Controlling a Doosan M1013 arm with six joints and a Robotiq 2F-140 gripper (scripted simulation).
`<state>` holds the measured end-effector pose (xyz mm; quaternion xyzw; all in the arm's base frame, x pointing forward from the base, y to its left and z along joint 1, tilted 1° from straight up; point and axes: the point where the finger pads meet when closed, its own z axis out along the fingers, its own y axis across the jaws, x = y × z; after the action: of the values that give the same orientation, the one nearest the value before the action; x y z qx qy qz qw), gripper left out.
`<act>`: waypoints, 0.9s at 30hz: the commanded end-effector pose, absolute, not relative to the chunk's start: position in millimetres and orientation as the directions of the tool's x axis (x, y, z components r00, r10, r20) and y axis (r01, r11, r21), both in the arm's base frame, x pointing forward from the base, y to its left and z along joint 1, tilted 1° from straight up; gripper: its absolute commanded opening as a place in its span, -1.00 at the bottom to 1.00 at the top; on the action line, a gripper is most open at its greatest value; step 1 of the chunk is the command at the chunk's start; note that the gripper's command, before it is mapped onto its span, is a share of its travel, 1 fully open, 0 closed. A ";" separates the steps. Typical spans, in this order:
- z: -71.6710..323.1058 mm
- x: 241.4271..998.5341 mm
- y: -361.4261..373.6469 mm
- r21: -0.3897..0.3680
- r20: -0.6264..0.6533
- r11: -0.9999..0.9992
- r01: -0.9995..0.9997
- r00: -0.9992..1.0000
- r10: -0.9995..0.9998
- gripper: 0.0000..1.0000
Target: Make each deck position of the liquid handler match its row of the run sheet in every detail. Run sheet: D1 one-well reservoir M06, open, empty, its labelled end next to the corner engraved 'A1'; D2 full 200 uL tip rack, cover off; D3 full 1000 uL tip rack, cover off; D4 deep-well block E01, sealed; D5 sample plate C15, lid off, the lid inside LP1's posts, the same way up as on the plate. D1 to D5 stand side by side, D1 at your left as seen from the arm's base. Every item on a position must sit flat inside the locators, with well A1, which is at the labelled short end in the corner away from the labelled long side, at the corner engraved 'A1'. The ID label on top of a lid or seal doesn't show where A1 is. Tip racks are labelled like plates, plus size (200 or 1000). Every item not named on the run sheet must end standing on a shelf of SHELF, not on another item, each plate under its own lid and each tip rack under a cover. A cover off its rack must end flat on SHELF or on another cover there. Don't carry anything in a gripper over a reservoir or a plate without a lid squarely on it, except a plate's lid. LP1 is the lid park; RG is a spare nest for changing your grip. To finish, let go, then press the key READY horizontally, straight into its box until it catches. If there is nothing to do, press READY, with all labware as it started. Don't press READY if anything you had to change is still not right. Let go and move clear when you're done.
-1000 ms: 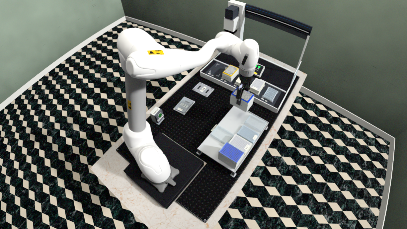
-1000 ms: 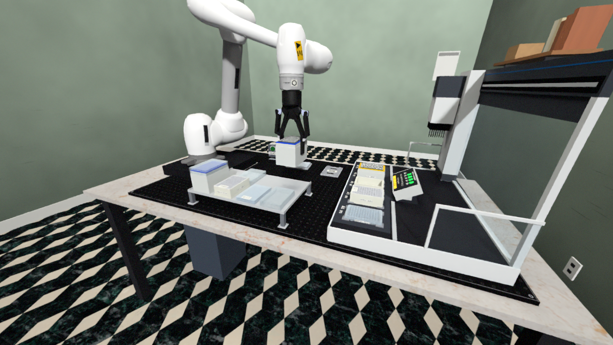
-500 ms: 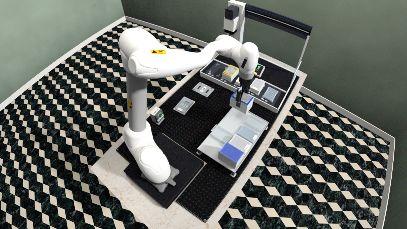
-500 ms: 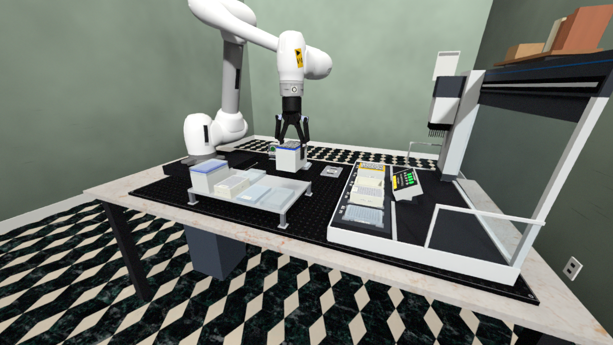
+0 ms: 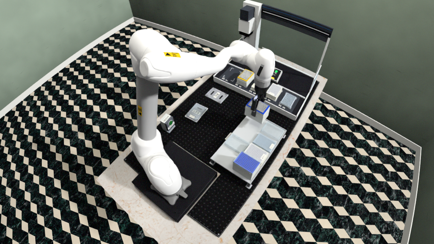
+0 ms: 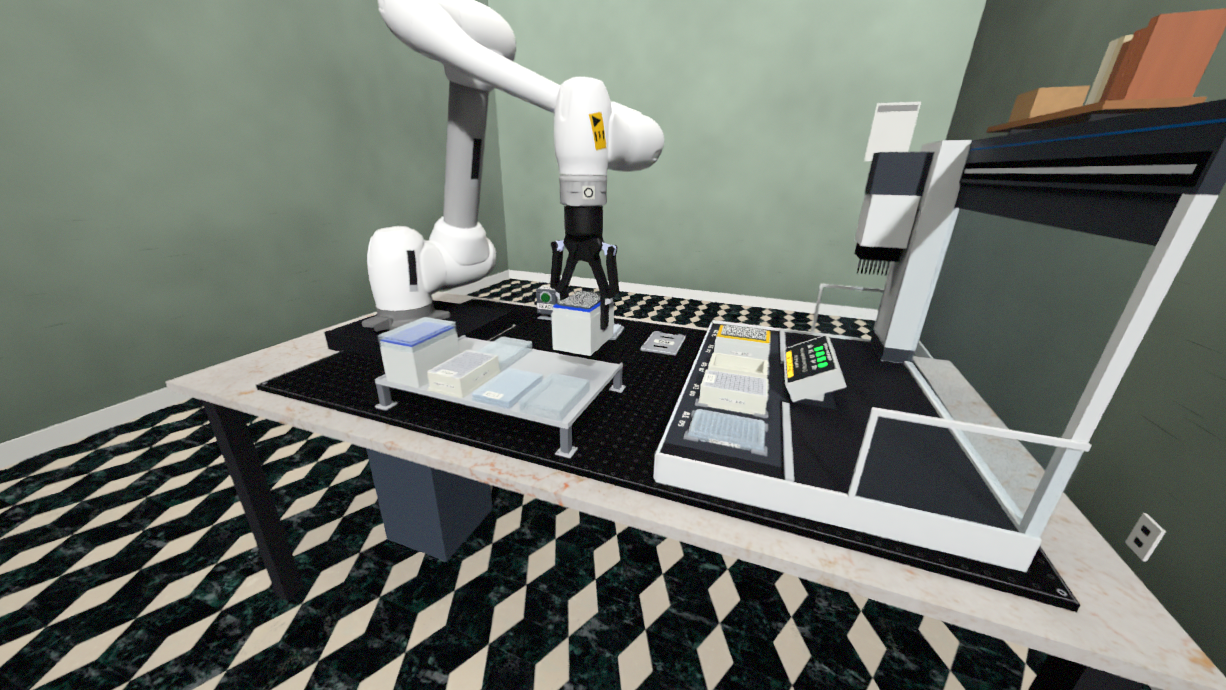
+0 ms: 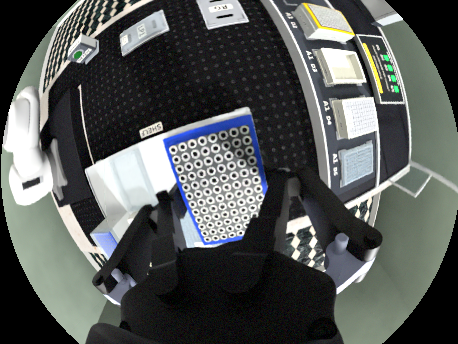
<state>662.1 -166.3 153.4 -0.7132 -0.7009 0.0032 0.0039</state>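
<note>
My gripper (image 5: 255, 105) (image 6: 583, 295) (image 7: 224, 173) is shut on a tip rack with a blue rim (image 5: 258, 112) (image 6: 576, 332) (image 7: 219, 183). The rack has no cover, and its rows of tips show. I hold it upright at the deck end of SHELF (image 5: 239, 128) (image 6: 591, 370), low over it; I cannot tell whether it touches. On the deck (image 5: 299, 112) (image 6: 729, 467), one position at the arm's left is bare. After it come a yellow-rimmed tip rack (image 5: 245, 77) (image 6: 742, 338) (image 7: 326, 22), an open white tray (image 6: 736, 366) (image 7: 342, 66), a white block (image 5: 274, 91) (image 6: 733, 392) (image 7: 360, 118) and a clear plate (image 5: 287, 99) (image 6: 727, 428) (image 7: 356, 166).
SHELF holds a blue-covered rack (image 5: 246, 163) (image 6: 417, 347), a white plate (image 5: 255, 151) (image 6: 463, 371), a bluish plate (image 5: 264, 142) and clear lids (image 5: 273, 130). The READY box (image 5: 167, 122) (image 7: 81, 55), the LP1 nest with a lid (image 5: 196, 112) and the RG nest (image 5: 216, 95) lie left of SHELF. The pipetting gantry (image 6: 892, 240) stands behind the deck.
</note>
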 end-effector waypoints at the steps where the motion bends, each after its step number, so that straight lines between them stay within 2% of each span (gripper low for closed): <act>1: 150.6 662.4 -166.3 -0.009 0.001 -0.017 1.000 0.017 1.000 -0.80; 27: 110.6 662.1 -166.3 -0.009 0.001 -0.017 1.000 0.018 1.000 -0.80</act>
<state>661.6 -166.2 113.0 -0.7132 -0.7009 0.0032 0.0039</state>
